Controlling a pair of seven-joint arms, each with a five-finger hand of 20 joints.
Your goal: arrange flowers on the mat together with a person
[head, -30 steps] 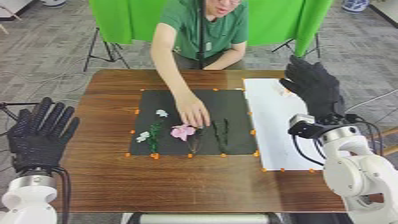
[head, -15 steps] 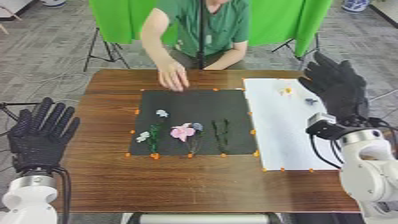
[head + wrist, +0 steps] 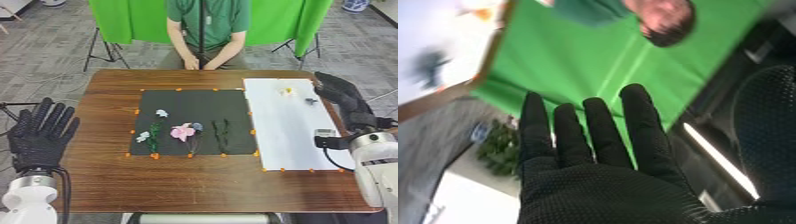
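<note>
The black mat (image 3: pixel 218 104) lies flat on the brown surface (image 3: pixel 178 182), with orange tabs (image 3: pixel 137 111) along its edges. On its left part are 2 white blooms, the upper (image 3: pixel 162 113) farther from the robot than the lower (image 3: pixel 143 136), with a green stem (image 3: pixel 154 139) beside them. Near the mat's middle lies a pink bloom (image 3: pixel 182 132), with a blue-grey bloom (image 3: pixel 197 127) just right of it and thin stems below both. Farther right on the mat are green sprigs (image 3: pixel 223 136). The white sheet (image 3: pixel 282 132) lies right of the mat, a yellow bloom (image 3: pixel 287 92) and a small dark bloom (image 3: pixel 311 101) at its far end. The left hand (image 3: pixel 37 135) is released, fingers straight, beside the surface's left edge. The right hand (image 3: pixel 345 97) is near the sheet's right edge; in the wrist view this hand (image 3: pixel 607 192) is released too, fingers straight and thumb apart, holding nothing
</note>
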